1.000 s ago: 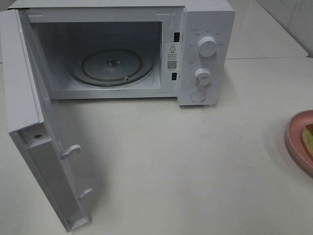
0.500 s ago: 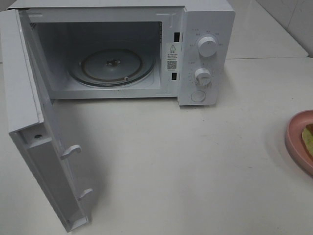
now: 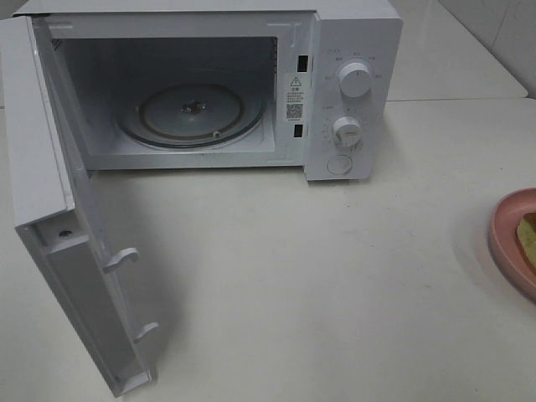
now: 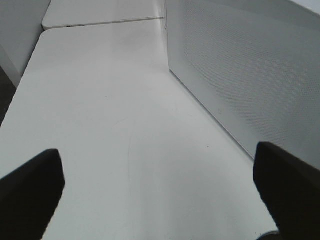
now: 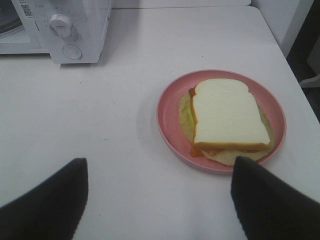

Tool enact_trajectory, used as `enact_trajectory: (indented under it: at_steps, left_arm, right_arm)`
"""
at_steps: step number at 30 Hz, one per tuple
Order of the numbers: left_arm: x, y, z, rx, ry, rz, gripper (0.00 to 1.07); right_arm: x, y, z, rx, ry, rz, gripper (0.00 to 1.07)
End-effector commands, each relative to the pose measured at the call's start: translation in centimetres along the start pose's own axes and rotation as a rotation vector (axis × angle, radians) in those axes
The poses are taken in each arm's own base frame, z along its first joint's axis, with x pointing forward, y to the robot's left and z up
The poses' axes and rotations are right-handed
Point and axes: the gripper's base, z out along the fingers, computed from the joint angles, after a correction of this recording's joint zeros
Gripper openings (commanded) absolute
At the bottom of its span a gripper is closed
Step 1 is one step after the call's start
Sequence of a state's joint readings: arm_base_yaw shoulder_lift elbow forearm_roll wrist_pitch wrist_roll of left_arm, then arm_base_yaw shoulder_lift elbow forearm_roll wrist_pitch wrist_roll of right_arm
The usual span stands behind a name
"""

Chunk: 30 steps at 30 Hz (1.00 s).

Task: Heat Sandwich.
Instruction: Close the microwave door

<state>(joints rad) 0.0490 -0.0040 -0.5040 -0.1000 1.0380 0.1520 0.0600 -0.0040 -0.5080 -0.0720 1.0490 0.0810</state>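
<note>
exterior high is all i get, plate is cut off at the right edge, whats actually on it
Observer: A whole sandwich lies flat on the pink plate, white bread on top, green filling at its edge.
Operator: is the right gripper on it
Observer: No. The right gripper is open, apart from the plate, with only bare table between its fingers.
Operator: and the left one
Observer: The left gripper is open and empty, beside the perforated outer face of the microwave door.
</note>
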Motion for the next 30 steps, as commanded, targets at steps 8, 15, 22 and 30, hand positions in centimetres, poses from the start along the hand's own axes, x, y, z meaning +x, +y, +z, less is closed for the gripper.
enact_trajectory:
  at_steps: [8, 15, 22, 30]
  left_arm:
    - [-2.8, 0.5, 1.3, -0.018, -0.076, -0.008, 0.81]
    - [-4.2, 0.9, 4.0, -0.016, 0.000, -0.019, 0.46]
    - [-5.2, 1.4, 7.5, -0.015, 0.094, -0.030, 0.10]
    - [-5.1, 1.9, 11.8, -0.037, 0.076, -0.042, 0.00]
  right_arm:
    - [0.2, 0.0, -0.3, -0.001, -0.035, -0.004, 0.76]
    - [0.2, 0.0, -0.3, -0.003, -0.035, -0.005, 0.76]
    - [0.2, 0.0, -0.3, -0.003, -0.035, -0.005, 0.76]
    - [0.2, 0.0, -0.3, -0.003, -0.035, -0.005, 0.76]
